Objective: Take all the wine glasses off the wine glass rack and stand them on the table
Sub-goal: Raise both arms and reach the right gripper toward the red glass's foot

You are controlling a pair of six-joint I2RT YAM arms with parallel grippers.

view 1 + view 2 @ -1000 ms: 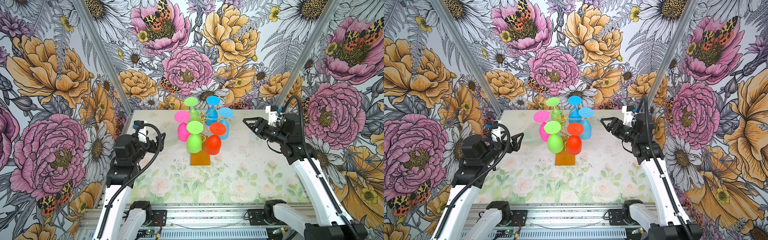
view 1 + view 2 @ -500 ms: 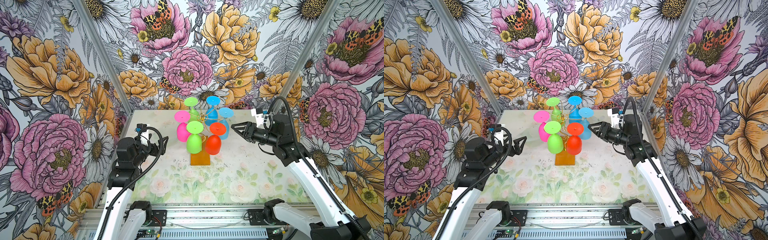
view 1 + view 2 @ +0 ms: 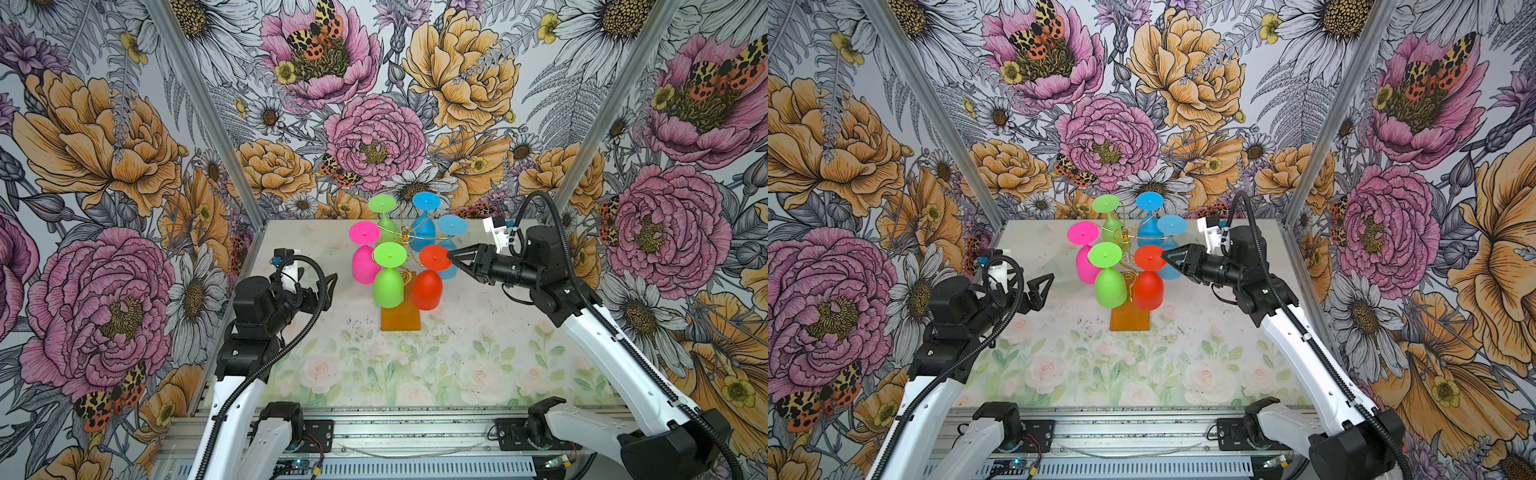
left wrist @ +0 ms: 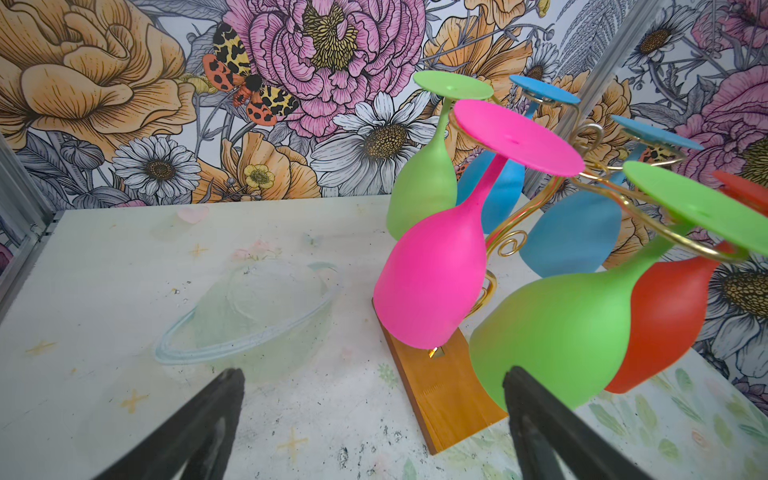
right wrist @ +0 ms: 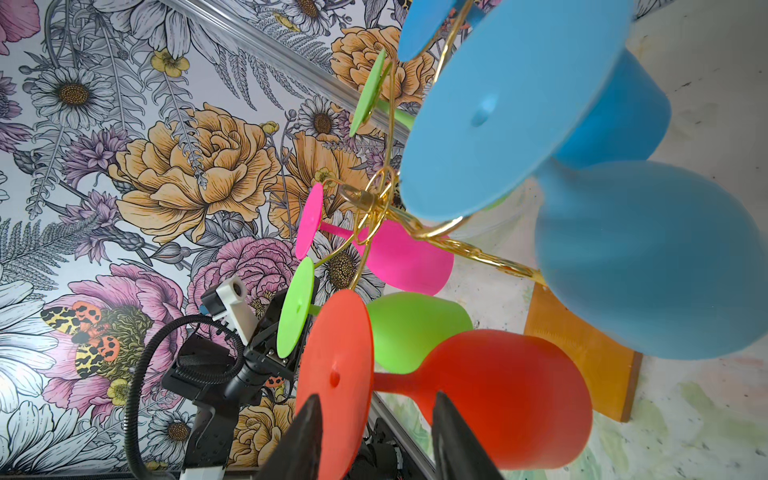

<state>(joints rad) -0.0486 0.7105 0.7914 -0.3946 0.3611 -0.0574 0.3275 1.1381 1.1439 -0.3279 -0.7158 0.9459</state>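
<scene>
**Right End Effector Positioned at Red Wine Glass Foot**

The wine glass rack [image 3: 401, 319] stands on the surface [image 3: 478, 365], toward 12 o'clock from its centre in both top views. The red wine glass [image 3: 427, 286] hangs inverted from a gold arm at about 5 o'clock from the rack stem, just beside the near green glass [image 3: 387, 286].

The right end effector [image 3: 452, 259] sits at 3 o'clock from the red foot disc. In the right wrist view its fingers [image 5: 305, 432] stand apart and straddle the disc edge. A gap shows between the disc and the far finger, so nothing is clamped.

The left end effector [image 4: 372, 374] hangs at 9 o'clock from the rack, well apart from it, with fingers spread wide and holding nothing.
</scene>
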